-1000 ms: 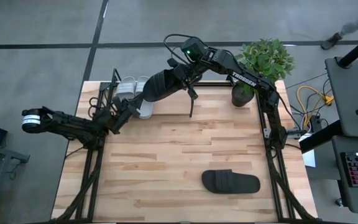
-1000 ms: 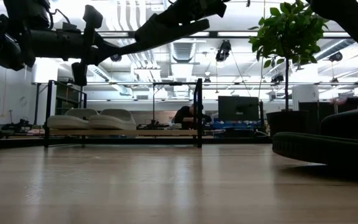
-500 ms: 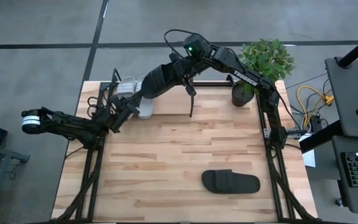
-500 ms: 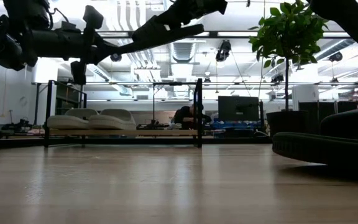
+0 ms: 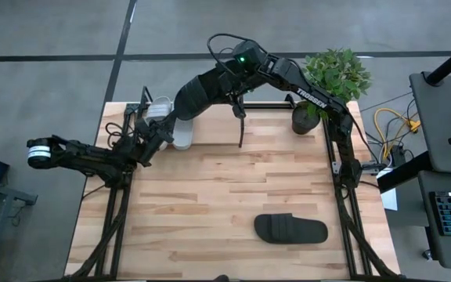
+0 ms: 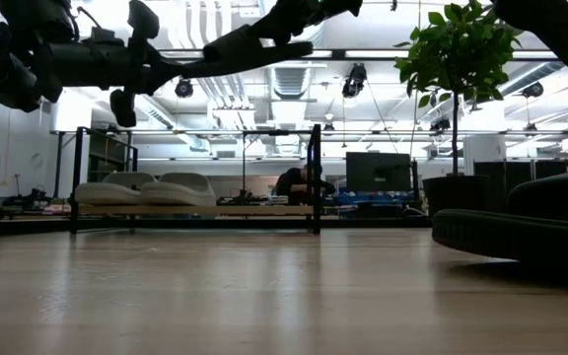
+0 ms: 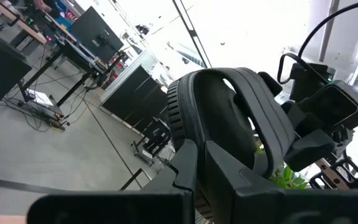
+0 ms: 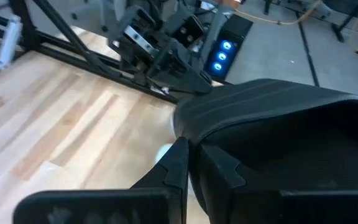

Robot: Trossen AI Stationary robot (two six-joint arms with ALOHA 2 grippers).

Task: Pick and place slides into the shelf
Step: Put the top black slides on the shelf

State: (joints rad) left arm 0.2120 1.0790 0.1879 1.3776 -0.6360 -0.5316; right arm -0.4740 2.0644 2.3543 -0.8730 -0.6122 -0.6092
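Desk (image 5: 210,196) first: I see pale wood planks under both arms, with the shelf (image 5: 241,125) standing along its far edge. My right arm reaches from the right side, bent high over that far edge, its end effector (image 5: 229,82) clamped on a black slide (image 5: 198,92) that hangs in the air above the shelf's left part. In the low view that slide (image 6: 254,39) tilts, toe end lower, well above the rack (image 6: 195,209). My left arm is raised and stretched out from the left edge toward the shelf's left end, its end effector (image 5: 161,133) pinched on the left end of that same black slide, above the light grey-white pair (image 5: 171,117) sitting on the shelf board. A second black slide (image 5: 290,229) rests flat on the near right of the desk.
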